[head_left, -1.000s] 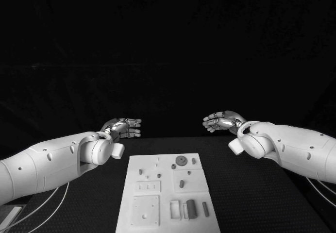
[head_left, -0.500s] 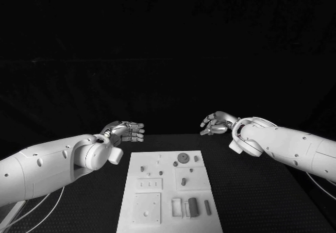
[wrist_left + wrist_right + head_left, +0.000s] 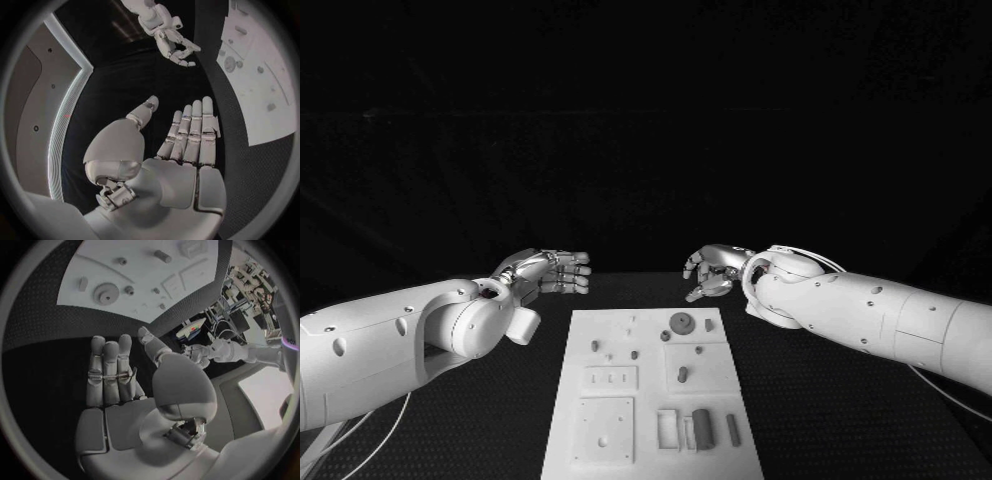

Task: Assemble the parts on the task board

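Note:
The white task board (image 3: 727,398) lies in the middle of the black table. A round grey part (image 3: 682,322) sits near its far edge, and several small grey parts lie over it, with longer ones (image 3: 702,428) near the front. My left hand (image 3: 548,270) hovers beyond the board's far left corner, holding nothing. In the left wrist view its fingers (image 3: 190,135) are stretched out side by side. My right hand (image 3: 711,272) hangs just past the board's far edge, near the round part (image 3: 105,292). Its fingers (image 3: 109,370) are half-curled and hold nothing.
The black table (image 3: 848,400) runs on both sides of the board. Both white forearms reach in over the table's sides, the right forearm (image 3: 877,320) alongside the board's right edge. A dark backdrop stands behind the table.
My right hand has moved left and lower, from beyond the board's far right corner to just past its far edge. The left hand has barely moved.

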`<state>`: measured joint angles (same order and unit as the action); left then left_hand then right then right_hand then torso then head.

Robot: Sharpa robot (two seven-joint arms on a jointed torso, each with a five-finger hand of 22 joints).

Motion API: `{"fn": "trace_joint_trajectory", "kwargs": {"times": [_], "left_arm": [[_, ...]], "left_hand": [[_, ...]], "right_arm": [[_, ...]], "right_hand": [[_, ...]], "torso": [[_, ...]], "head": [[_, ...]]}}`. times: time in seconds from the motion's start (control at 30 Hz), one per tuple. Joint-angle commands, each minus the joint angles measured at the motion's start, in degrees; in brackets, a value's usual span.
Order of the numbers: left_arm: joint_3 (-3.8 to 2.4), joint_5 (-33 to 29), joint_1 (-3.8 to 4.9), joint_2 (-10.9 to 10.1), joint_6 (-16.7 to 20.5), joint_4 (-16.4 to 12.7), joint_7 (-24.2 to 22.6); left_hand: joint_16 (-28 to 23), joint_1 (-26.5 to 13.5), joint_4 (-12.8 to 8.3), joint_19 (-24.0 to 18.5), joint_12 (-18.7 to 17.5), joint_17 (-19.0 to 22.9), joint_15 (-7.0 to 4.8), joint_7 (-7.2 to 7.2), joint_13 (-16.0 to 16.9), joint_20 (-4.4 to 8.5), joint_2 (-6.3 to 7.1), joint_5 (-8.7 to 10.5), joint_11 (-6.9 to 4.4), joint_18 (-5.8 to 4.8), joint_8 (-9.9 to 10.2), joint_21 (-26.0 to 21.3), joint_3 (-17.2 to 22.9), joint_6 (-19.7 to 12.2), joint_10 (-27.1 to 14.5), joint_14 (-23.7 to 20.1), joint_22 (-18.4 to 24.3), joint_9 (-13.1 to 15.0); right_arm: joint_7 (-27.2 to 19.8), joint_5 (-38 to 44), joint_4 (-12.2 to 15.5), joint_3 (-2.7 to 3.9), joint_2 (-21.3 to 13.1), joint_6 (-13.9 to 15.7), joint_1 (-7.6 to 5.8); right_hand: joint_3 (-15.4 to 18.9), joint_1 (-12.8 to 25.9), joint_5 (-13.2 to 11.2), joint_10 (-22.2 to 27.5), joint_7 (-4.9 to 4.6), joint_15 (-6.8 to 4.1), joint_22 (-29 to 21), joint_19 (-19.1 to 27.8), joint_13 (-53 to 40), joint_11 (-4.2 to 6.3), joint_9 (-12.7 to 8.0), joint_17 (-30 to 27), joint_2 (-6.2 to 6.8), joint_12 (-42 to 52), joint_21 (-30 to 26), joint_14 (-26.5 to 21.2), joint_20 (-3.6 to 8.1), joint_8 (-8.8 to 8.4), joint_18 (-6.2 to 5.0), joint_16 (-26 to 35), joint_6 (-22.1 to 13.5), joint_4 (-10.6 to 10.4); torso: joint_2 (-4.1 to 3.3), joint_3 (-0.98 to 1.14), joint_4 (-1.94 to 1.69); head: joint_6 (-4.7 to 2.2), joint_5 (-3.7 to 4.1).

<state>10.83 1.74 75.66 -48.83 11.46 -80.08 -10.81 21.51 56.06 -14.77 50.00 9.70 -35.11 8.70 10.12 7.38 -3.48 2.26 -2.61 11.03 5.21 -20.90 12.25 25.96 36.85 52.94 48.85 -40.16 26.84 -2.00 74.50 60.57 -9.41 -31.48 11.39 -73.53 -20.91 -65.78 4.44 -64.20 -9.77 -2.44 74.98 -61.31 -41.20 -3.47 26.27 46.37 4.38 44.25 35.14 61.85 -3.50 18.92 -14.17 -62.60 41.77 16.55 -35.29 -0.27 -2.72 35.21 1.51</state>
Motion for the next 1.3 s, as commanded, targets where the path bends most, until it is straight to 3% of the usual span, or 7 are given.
{"fn": "trace_joint_trajectory", "kwargs": {"times": [0.03,0.17,0.43,1.0,1.07,1.17,1.3], "left_arm": [[-0.03,0.5,0.59,-0.8,0.2,-1.6,-0.7],[-0.03,0.5,1.12,-1.5,0.3,-3.2,-0.6],[-0.04,0.9,1.33,-1.4,0.6,-3.5,-0.7],[-0.01,0.9,1.29,-0.6,0.5,-2.4,-0.5],[-0.01,0.9,1.29,-0.6,0.5,-2.4,-0.5],[-0.01,0.9,1.29,-0.7,0.5,-2.6,-0.5],[-0.01,0.9,1.29,-0.7,0.4,-2.6,-0.5]], "left_hand": [[-0.3,-0.6,-0.1,0.3,-0.5,-0.1,-0.01,3.09,-0.1,0.13,0.07,-0.24,0.34,-0.21,0.3,-0.3,-0.4,0.1,-0.1,0.5,0.1,-0.1],[-0.4,-0.6,-0.2,0.4,-0.6,-0.1,-0.02,3.04,-0.1,0.17,0.09,-0.23,0.35,-0.25,0.4,-0.3,-0.3,0.0,-0.2,0.6,0.1,-0.2],[-0.4,-0.5,-0.2,0.5,-0.8,-0.1,-0.04,3.04,-0.2,0.21,0.04,-0.24,0.37,-0.28,0.5,-0.4,-0.3,0.0,-0.2,0.6,0.2,-0.2],[-0.5,-0.7,-0.1,0.6,-1.1,-0.2,-0.05,3.18,-0.2,0.27,-0.27,-0.24,0.43,-0.39,0.6,-0.5,-0.2,0.1,-0.1,0.7,0.2,-0.4],[-0.6,-0.7,-0.1,0.6,-1.1,-0.2,-0.05,3.19,-0.2,0.27,-0.29,-0.24,0.43,-0.39,0.6,-0.5,-0.2,0.1,-0.1,0.7,0.2,-0.4],[-0.6,-0.7,-0.1,0.6,-1.1,-0.2,-0.05,3.20,-0.2,0.28,-0.31,-0.24,0.44,-0.40,0.6,-0.5,-0.2,0.1,-0.1,0.7,0.3,-0.4],[-0.6,-0.7,-0.1,0.6,-1.1,-0.2,-0.05,3.21,-0.2,0.28,-0.32,-0.24,0.44,-0.41,0.7,-0.5,-0.2,0.1,-0.1,0.7,0.3,-0.4]], "right_arm": [[1.3,8.2,0.0,0.02,0.8,-2.6,0.37],[1.7,10.9,-0.1,0.02,1.4,-2.0,0.67],[2.5,14.2,-0.5,0.03,2.8,-0.5,2.65],[2.9,14.6,-0.6,0.03,3.2,-1.1,3.86],[2.9,15.1,-0.7,0.03,3.3,-0.9,3.91],[3.0,15.4,-1.2,0.04,3.7,-0.6,4.24],[3.4,15.9,-1.9,0.04,4.1,-0.1,4.66]], "right_hand": [[-0.9,0.1,0.2,2.3,-0.11,-0.25,1.6,1.0,-4.3,0.10,0.3,0.9,-0.66,3.2,3.2,-0.5,0.07,-0.44,-0.79,-1.9,1.2,0.0],[-1.6,-0.1,0.2,1.0,0.48,-0.94,1.6,0.2,-6.3,0.74,0.9,1.5,-0.54,4.9,6.2,1.1,0.61,-0.30,-0.83,-3.8,2.7,0.1],[-2.2,0.1,0.2,-2.2,1.44,-1.87,1.5,-2.1,-14.8,1.69,1.8,7.7,-0.78,15.6,17.1,4.4,3.76,-1.30,-0.83,-14.9,5.1,0.2],[-4.5,1.9,0.3,-4.7,2.35,-2.74,1.2,-3.0,-16.4,2.59,2.2,9.2,-3.12,18.5,20.4,6.3,5.01,-1.11,-0.83,-18.4,8.9,0.1],[-6.4,1.5,0.5,-4.9,2.36,-2.81,1.1,-3.0,-16.4,2.65,2.1,9.3,-2.18,18.5,20.3,6.3,5.08,-1.30,-0.83,-18.5,9.2,-0.6],[-9.9,2.7,0.3,-5.2,2.37,-2.77,1.1,-3.4,-16.4,2.61,1.9,9.4,-1.32,18.5,20.6,6.5,5.13,-1.84,-0.83,-18.8,9.6,-0.8],[-10.8,3.2,0.3,-5.4,2.38,-2.78,1.1,-3.5,-16.5,2.62,1.8,9.5,-1.17,18.6,20.8,6.6,5.21,-1.99,-0.83,-18.9,9.8,-0.6]], "torso": [[-1.19,-0.08,-0.76],[-1.96,-0.13,-1.17],[-3.36,-0.28,-1.60],[-5.42,-0.68,-2.27],[-5.53,-0.68,-2.26],[-5.72,-0.65,-2.29],[-5.96,-0.57,-2.34]], "head": [[-0.19,0.19],[-0.31,0.38],[-0.47,0.42],[-0.64,1.26],[-0.72,1.26],[-1.62,1.38],[-1.55,1.32]]}}
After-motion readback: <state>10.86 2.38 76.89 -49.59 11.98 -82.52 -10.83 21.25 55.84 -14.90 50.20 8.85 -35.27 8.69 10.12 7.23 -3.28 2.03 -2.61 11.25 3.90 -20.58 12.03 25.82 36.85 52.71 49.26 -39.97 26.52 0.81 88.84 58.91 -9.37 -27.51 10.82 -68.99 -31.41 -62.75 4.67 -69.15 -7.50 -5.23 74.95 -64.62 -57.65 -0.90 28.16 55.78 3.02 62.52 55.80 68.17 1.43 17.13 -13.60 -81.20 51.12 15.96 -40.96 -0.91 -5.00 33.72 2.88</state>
